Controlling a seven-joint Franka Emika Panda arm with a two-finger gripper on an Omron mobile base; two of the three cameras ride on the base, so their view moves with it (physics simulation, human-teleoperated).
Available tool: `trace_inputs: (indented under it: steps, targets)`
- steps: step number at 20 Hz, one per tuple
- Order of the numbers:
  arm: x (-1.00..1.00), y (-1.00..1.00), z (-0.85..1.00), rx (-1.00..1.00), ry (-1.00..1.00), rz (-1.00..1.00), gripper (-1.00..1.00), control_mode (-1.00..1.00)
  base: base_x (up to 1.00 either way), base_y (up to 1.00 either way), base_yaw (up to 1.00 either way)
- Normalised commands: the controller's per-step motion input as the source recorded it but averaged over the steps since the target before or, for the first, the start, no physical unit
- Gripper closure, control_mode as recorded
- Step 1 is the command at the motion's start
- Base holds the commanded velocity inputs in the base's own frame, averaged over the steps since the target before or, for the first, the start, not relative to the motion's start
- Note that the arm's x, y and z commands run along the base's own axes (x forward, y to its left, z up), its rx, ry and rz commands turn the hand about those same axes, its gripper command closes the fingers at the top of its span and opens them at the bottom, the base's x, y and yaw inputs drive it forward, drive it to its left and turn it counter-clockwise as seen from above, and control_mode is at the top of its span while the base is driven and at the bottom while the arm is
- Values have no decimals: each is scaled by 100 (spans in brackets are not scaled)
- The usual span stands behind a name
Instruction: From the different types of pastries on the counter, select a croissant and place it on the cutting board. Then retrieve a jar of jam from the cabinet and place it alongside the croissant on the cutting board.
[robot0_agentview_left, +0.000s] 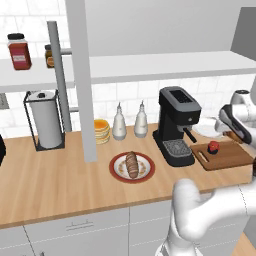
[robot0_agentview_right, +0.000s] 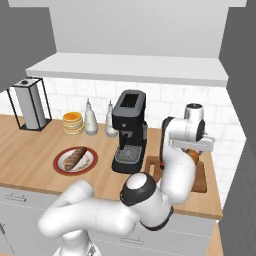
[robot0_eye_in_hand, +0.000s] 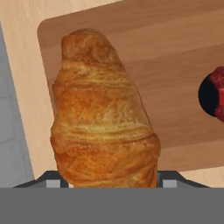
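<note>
The golden croissant stands between my fingertips, and my gripper is shut on it. It hangs just above the dark-brown cutting board. From the left base view, the gripper is over the board's far right end with the croissant under it. The small red jar of jam rests on the board left of the gripper, and it shows at the right edge of the hand view as the jar. From the right base, the croissant sits under the hand, above the board.
A black coffee machine stands just left of the board. Further left on the counter are a loaf on a red-rimmed plate, a pancake stack, two bottles and a paper-towel holder. A tall red jar is on the cabinet shelf.
</note>
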Motion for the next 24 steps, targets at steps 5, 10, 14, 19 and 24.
trace_inputs:
  steps: [5,10,14,19,24]
  targets:
    - [-29,31,-13,0,-5,-14,100,-100,0,0,0]
    - [-44,-4,-11,0,-2,-7,100,-100,0,0,0]
    - [-6,0,-19,0,-1,-9,100,-100,0,0,0]
    - [0,0,-19,0,-1,-5,100,-100,0,0,0]
    - [0,-3,-23,0,0,0,100,-100,0,0,0]
